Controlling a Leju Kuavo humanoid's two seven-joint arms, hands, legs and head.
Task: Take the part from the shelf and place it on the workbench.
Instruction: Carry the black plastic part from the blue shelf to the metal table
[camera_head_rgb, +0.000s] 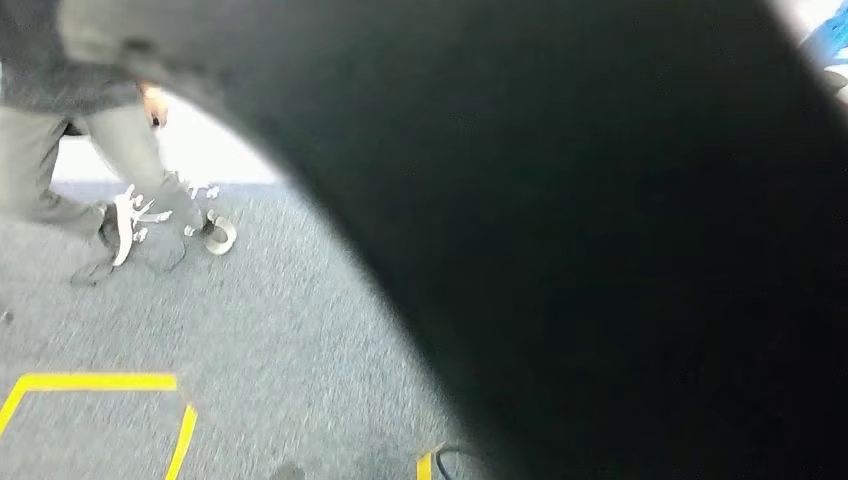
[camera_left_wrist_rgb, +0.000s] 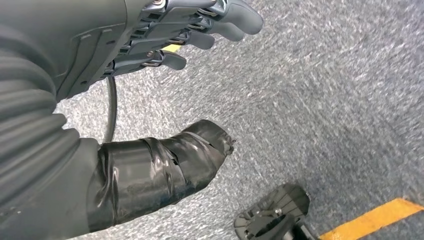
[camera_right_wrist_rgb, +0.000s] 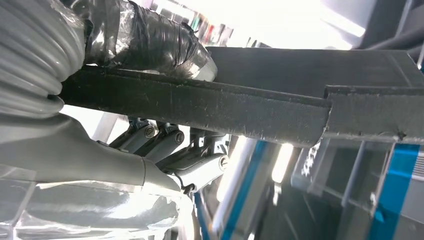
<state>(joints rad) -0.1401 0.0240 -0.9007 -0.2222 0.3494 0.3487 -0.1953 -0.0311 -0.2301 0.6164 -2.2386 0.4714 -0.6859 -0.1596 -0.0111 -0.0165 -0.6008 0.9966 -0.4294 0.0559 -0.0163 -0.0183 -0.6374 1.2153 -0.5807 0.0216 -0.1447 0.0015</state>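
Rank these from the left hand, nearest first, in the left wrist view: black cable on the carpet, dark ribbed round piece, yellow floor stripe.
1. black cable: runs right under the left hand, beside its fingers.
2. dark ribbed round piece: out past the tip of the black-taped thumb.
3. yellow floor stripe: farthest, just beyond the round piece.

Your left hand (camera_left_wrist_rgb: 190, 30) has a smooth grey back cover, a grey ribbed sleeve behind it and dark grey fingers (camera_left_wrist_rgb: 235, 20) with rounded tips, silver screws showing at their hinges. Its thumb (camera_left_wrist_rgb: 165, 167) is wrapped in glossy black tape, torn at the tip. A thin black cable (camera_left_wrist_rgb: 111, 107) runs between thumb and fingers. On your right hand (camera_right_wrist_rgb: 165, 150) you see the same pale grey ribbed sleeve at 9 o'clock, a black-taped thumb (camera_right_wrist_rgb: 150, 40) at 11 o'clock, and metal finger links with round screw heads near centre.
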